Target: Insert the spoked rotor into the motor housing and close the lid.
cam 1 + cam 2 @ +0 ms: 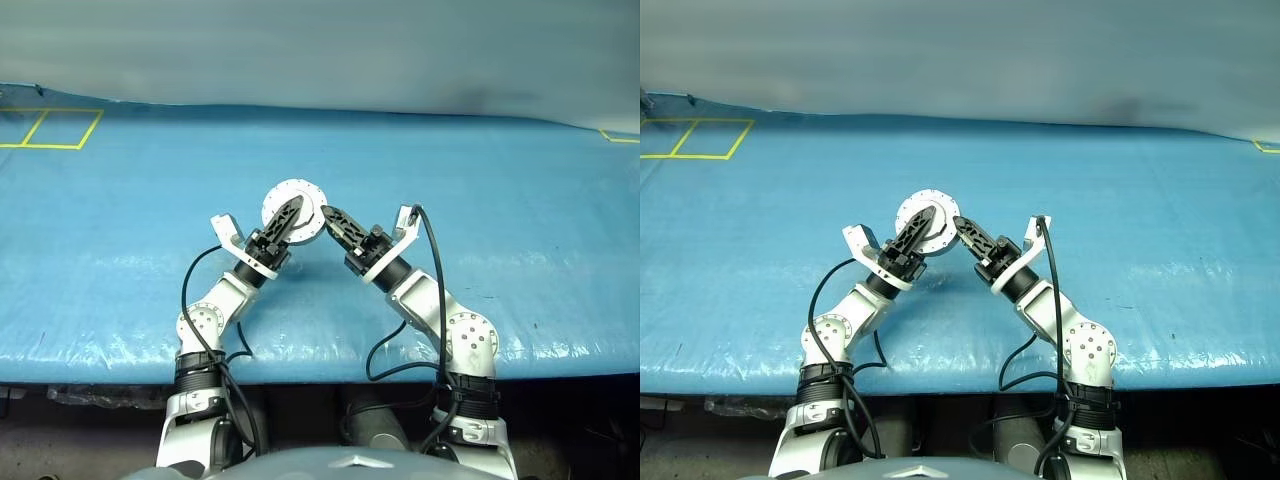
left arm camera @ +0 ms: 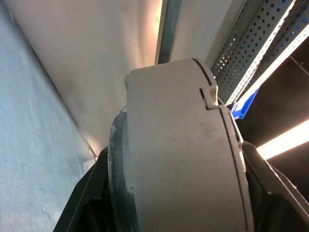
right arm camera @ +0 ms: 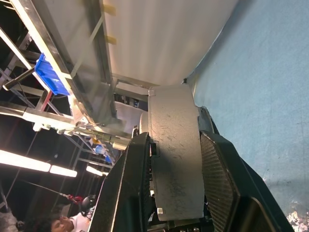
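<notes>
Squeezing the round grey motor housing (image 3: 175, 154) by its edge, the right gripper (image 1: 338, 222) has one black finger on each side of it, and the right wrist view shows this best. The left gripper (image 1: 287, 220) lies over the front of the same part, near the middle of the head pictures, just above the blue table (image 1: 520, 240). In the left wrist view its two fingers sit on both sides of the grey rim, but I cannot tell if they press on it or just stand close. The lid (image 1: 295, 200) shows in the head views as a pale disc with small holes round its edge, facing the camera. It looks closed on the housing, though a thin seam runs along the rim in the left wrist view. The spoked rotor cannot be seen, so I think it is inside. To do this step well, the left gripper should hold firm while the right one lets go and draws back. The head views show both arms meeting at the part; the wrist views show the rim, its notch, and shelves and lights behind.
</notes>
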